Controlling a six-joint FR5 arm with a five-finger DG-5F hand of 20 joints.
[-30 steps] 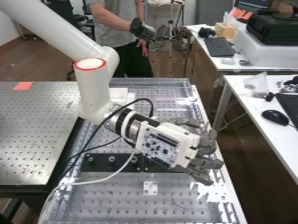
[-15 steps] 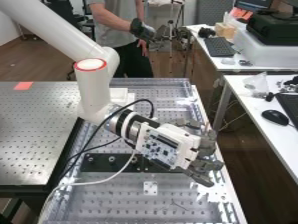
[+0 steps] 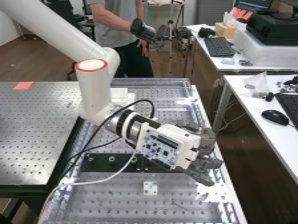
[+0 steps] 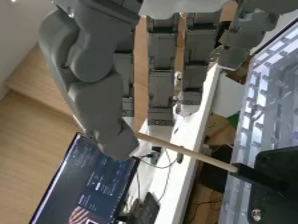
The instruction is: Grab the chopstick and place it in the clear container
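Item: one chopstick (image 4: 189, 152). Found in the wrist view, aslant, one end beside the thumb (image 4: 100, 105) and the other meeting a dark end piece (image 4: 253, 176). Whether that piece belongs to the stick or is a holder cannot be told.

Hand (image 3: 204, 164): right of centre, in the lower half of the high view, above the perforated tabletop (image 3: 179, 197). The fingers (image 4: 161, 90) are partly bent, the thumb close in front of them, with no closed grip on the stick. Contact between thumb and stick cannot be confirmed.

Handling, as judged: light, stiff, apparently wood; it should not deform under ordinary pressure, though side load could snap it. The smooth, narrow surface may roll or slip if pinched off-centre.

Recommended hold: on the pale length, a little in from the end by the thumb, thumb opposed to at least two finger pads so that the stick cannot pivot. A hold at the extreme tip would leave the far end to swing. Should the dark piece prove a holder, the draw should follow the stick's own line; levering sideways risks binding or breakage.
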